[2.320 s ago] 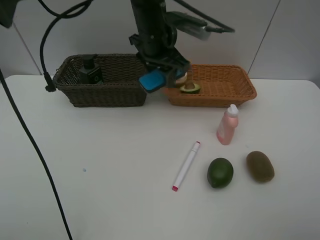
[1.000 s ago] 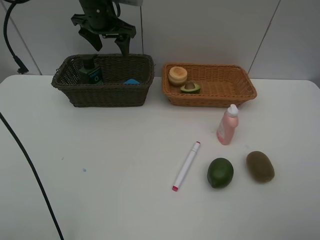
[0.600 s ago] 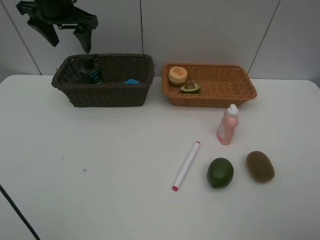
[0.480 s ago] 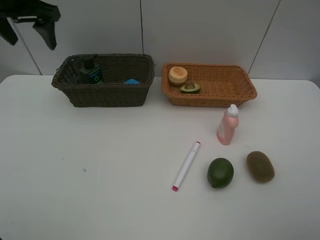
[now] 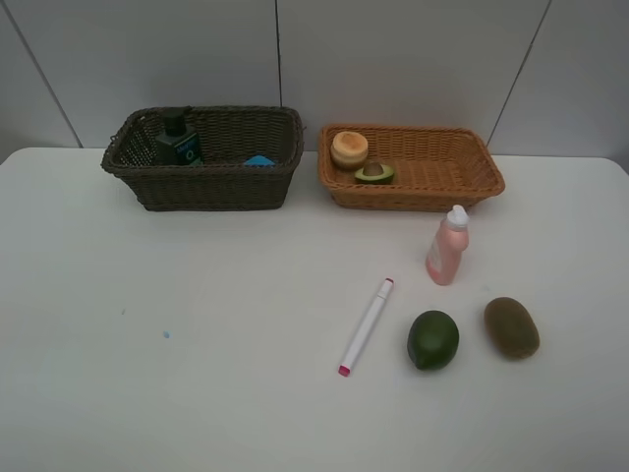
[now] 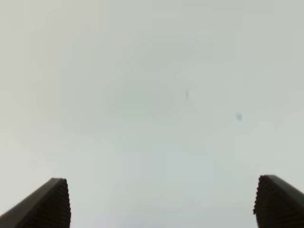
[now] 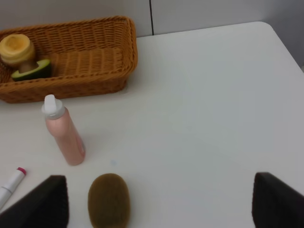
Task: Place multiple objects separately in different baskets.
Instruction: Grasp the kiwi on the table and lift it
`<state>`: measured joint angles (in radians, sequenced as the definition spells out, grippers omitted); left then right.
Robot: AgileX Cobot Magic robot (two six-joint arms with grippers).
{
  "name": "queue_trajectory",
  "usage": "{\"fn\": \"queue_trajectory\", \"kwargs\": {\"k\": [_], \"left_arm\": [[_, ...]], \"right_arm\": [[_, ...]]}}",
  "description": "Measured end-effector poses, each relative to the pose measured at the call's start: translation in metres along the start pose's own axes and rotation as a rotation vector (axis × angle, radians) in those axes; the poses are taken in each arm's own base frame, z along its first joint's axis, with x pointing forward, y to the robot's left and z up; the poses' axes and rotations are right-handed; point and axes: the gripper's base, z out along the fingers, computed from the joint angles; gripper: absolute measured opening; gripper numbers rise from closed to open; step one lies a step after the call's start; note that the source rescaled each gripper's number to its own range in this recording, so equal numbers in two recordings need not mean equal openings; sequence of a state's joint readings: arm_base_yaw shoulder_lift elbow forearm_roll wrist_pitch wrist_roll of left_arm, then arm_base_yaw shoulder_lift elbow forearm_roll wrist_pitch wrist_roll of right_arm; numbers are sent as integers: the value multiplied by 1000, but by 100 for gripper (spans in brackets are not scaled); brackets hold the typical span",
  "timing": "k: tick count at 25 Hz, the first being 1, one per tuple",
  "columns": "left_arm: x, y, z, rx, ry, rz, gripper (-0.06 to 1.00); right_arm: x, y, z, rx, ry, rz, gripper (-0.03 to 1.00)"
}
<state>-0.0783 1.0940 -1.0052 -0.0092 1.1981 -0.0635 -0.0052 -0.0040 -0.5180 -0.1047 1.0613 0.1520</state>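
White tabletop [image 5: 197,413], matte, with rounded far corners. One small blue speck [image 5: 165,334] lies on its left half, well apart from the far edge. A fainter grey mark [image 5: 123,313] sits near it, toward the left edge. Behind the far edge stands a pale panelled wall [image 5: 393,59] with thin dark seams [image 5: 277,54].

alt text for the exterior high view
Two wicker baskets on a white table: the dark brown basket holds a pump bottle and blue eraser, the tan basket a round fruit and avocado half. Nearer sit a pink bottle, marker, lime and kiwi.
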Motion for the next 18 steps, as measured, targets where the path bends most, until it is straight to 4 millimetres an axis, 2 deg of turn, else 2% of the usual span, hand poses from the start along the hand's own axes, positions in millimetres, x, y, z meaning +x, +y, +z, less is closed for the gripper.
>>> {"fn": "queue_trajectory", "kwargs": {"k": [4, 10, 14, 18], "left_arm": [[57, 0, -9, 41, -55, 23, 91], [131, 4, -27, 59, -284, 94, 91], [168, 5, -27, 72, -452, 114, 91], [191, 6, -26, 80, -584, 116, 91]], "right_arm": [[0, 0, 0, 0, 0, 0, 96], [0, 0, 0, 0, 0, 0, 96], [0, 0, 0, 0, 0, 0, 96], [0, 0, 0, 0, 0, 0, 96]]}}
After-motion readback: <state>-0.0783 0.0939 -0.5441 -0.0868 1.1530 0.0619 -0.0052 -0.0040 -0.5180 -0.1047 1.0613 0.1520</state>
